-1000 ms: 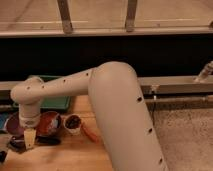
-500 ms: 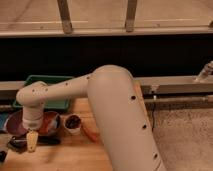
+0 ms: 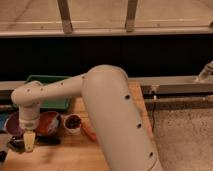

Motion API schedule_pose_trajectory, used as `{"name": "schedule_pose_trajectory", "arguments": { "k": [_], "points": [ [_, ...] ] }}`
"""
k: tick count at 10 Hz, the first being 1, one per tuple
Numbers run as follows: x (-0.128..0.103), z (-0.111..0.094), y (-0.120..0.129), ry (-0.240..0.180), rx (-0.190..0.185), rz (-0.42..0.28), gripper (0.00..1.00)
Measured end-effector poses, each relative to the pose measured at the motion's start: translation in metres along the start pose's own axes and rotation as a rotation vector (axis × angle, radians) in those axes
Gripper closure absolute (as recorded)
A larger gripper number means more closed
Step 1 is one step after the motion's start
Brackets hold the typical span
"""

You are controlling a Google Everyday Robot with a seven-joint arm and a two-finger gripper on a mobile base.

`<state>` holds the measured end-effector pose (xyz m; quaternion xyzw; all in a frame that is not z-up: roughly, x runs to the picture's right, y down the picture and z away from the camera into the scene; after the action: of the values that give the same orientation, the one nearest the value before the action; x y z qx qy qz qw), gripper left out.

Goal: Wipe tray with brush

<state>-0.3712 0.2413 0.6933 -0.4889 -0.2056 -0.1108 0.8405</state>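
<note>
The green tray lies at the back left of the wooden table, and my arm crosses over it and hides most of it. The brush, a slim dark shape, rests on the table in front of the bowls. My gripper hangs at a slant from the wrist at the left, its pale fingertips right over the brush's left part. It stands open, and nothing shows between the fingers. Whether the fingertips touch the brush I cannot tell.
A purple bowl and a red bowl stand side by side behind the brush. A small white cup with dark contents and an orange-red-handled tool lie to the right. A metal rail runs behind the table.
The wrist and gripper have sunk a little lower toward the brush in front of the bowls. Nothing on the table has moved.
</note>
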Motion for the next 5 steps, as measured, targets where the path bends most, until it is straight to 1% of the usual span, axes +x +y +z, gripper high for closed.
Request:
{"name": "schedule_pose_trajectory", "arguments": {
  "k": [2, 3, 5],
  "points": [
    [-0.0026, -0.0041, 0.0008, 0.007, 0.007, -0.005, 0.22],
    [-0.0058, -0.004, 0.0017, 0.011, 0.006, -0.011, 0.22],
    [-0.0019, 0.0006, 0.0002, 0.007, -0.004, -0.005, 0.22]
  ]
}}
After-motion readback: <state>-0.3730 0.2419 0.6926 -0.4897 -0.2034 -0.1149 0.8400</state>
